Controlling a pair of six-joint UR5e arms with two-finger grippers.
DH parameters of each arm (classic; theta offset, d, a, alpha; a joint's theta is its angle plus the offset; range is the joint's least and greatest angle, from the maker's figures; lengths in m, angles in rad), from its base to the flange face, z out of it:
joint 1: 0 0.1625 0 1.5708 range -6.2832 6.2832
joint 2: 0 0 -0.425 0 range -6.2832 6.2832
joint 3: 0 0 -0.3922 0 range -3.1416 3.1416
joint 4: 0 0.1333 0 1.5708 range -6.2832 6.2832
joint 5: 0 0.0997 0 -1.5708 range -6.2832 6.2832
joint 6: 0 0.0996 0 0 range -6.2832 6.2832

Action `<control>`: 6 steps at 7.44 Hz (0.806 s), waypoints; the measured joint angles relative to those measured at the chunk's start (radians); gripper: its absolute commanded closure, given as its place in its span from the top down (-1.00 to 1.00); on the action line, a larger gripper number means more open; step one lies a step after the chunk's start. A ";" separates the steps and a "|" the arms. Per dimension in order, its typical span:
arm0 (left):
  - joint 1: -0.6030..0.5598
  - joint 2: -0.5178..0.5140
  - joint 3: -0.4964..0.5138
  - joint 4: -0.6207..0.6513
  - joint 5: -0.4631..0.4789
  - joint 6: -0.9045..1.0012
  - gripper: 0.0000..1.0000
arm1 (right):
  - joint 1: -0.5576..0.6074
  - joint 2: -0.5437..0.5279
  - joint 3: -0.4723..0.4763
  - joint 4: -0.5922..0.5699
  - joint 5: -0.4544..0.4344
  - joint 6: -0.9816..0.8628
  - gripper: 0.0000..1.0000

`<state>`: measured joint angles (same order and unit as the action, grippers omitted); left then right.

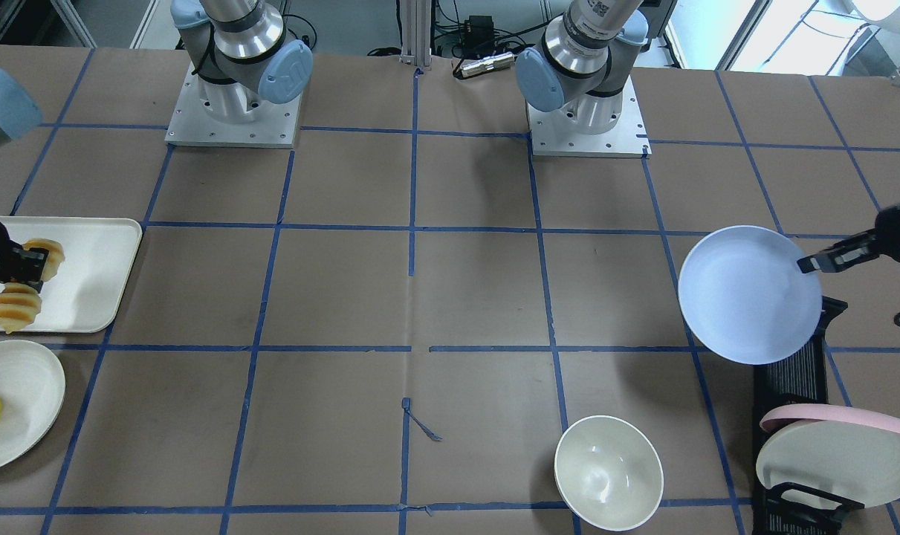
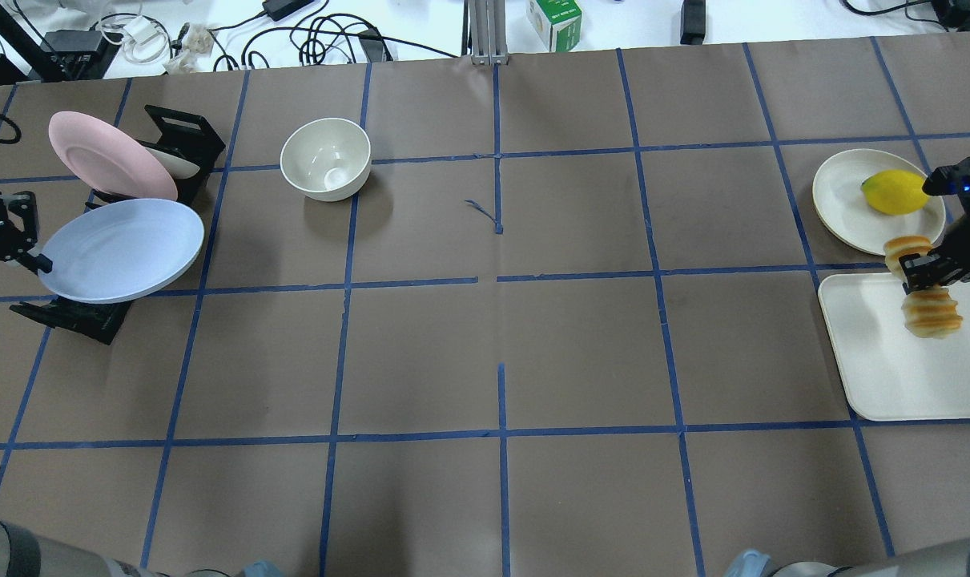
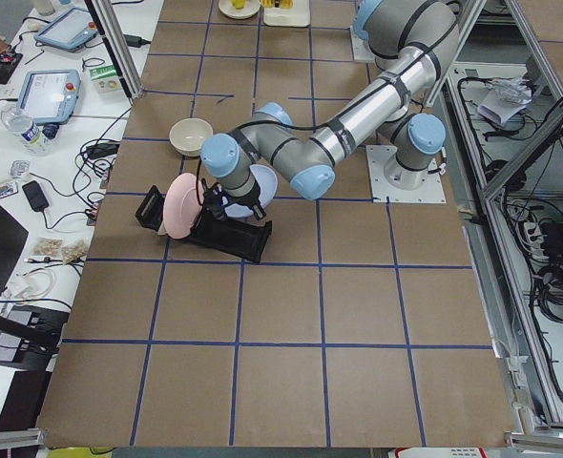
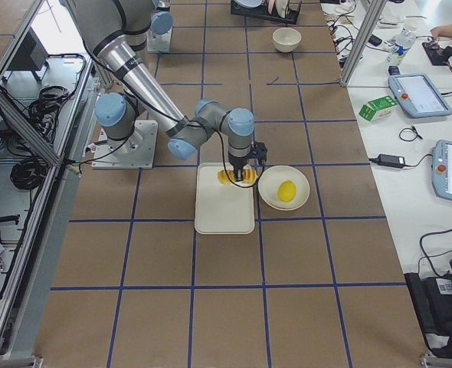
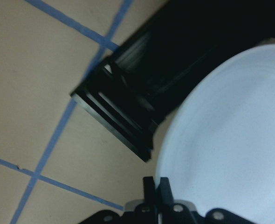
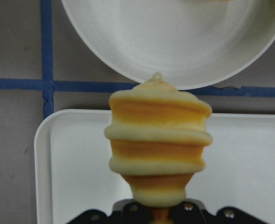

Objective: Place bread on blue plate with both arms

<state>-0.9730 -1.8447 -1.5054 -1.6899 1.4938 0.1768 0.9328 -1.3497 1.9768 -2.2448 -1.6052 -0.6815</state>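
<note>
The blue plate [image 1: 750, 293] is tilted and held off the table over a black rack; it also shows in the overhead view [image 2: 120, 250] and the left wrist view [image 5: 235, 140]. My left gripper [image 1: 806, 265] [image 2: 38, 260] [image 5: 156, 185] is shut on the plate's rim. The bread [image 2: 931, 312] is a ridged orange and pale yellow loaf; it also shows in the front view [image 1: 15, 308] and the right wrist view [image 6: 158, 144]. My right gripper [image 2: 921, 276] [image 1: 33, 267] is closing on the bread's middle over the white tray [image 2: 893, 361].
A black dish rack [image 1: 791, 379] holds a pink plate and a cream one [image 1: 840, 446] at the left arm's end. A white bowl [image 2: 326, 159] stands near it. A cream plate [image 2: 841, 188] with a yellow fruit [image 2: 893, 192] lies beside the tray.
</note>
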 measured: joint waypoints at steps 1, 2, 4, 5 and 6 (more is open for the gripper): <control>-0.069 0.035 -0.019 -0.041 -0.074 -0.019 -1.00 | 0.004 0.000 -0.075 0.086 0.001 -0.001 -1.00; -0.152 0.058 -0.051 -0.022 -0.142 -0.042 -1.00 | 0.015 0.000 -0.146 0.163 0.005 0.002 -1.00; -0.353 0.081 -0.162 0.227 -0.204 -0.157 -1.00 | 0.105 -0.012 -0.221 0.288 0.012 0.030 -1.00; -0.444 0.076 -0.234 0.398 -0.211 -0.238 -1.00 | 0.185 -0.032 -0.241 0.327 0.014 0.071 -1.00; -0.525 0.053 -0.310 0.578 -0.216 -0.317 -1.00 | 0.258 -0.049 -0.247 0.349 0.025 0.145 -1.00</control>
<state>-1.4975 -1.7918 -1.8152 -1.1115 1.2780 -0.1405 1.1906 -1.3989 1.7295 -1.8958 -1.5800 -0.5360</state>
